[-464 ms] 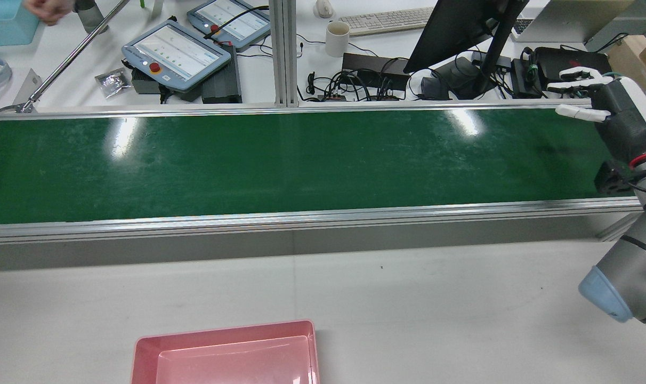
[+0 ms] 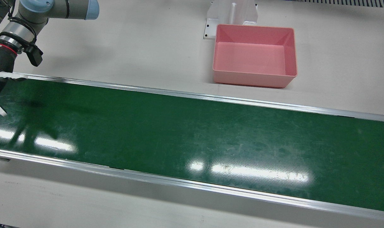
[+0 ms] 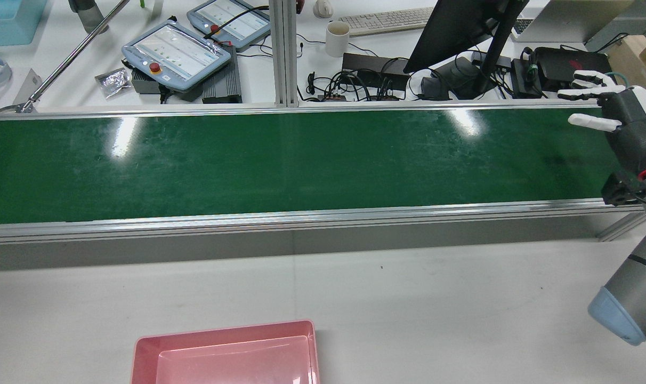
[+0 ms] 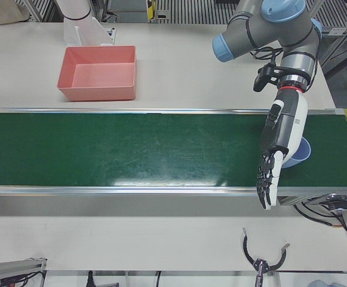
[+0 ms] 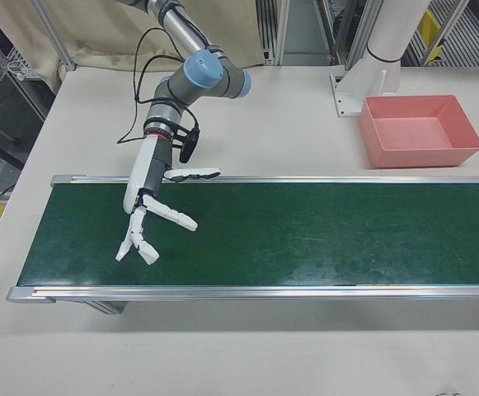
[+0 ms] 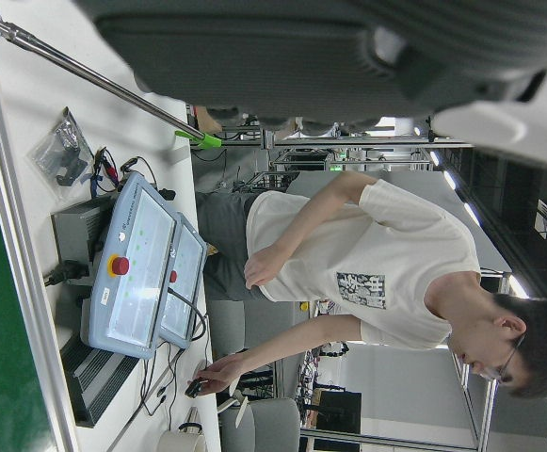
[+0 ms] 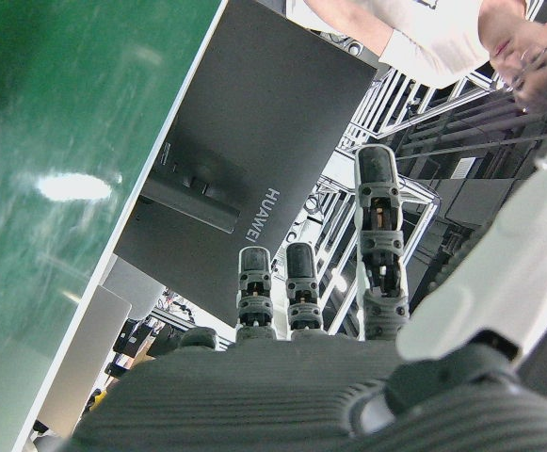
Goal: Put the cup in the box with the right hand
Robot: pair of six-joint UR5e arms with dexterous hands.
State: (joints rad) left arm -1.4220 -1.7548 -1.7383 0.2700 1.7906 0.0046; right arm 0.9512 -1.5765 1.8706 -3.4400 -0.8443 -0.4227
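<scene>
Your right hand [image 5: 147, 216] hangs over the green belt [image 5: 305, 235], fingers spread, holding nothing. The left hand [image 4: 275, 156] is also released, hiding part of a blue cup [image 4: 298, 152]. The pink box [image 5: 420, 130] sits well apart.

Blue cup [image 4: 298, 152] on belt; pink box [image 2: 254, 55] empty.

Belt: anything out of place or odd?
Nothing is spilled or damaged. One oddity: the blue cup sits at the left-arm end of the belt, partly behind the left hand, while the open right hand hovers over the opposite end.
</scene>
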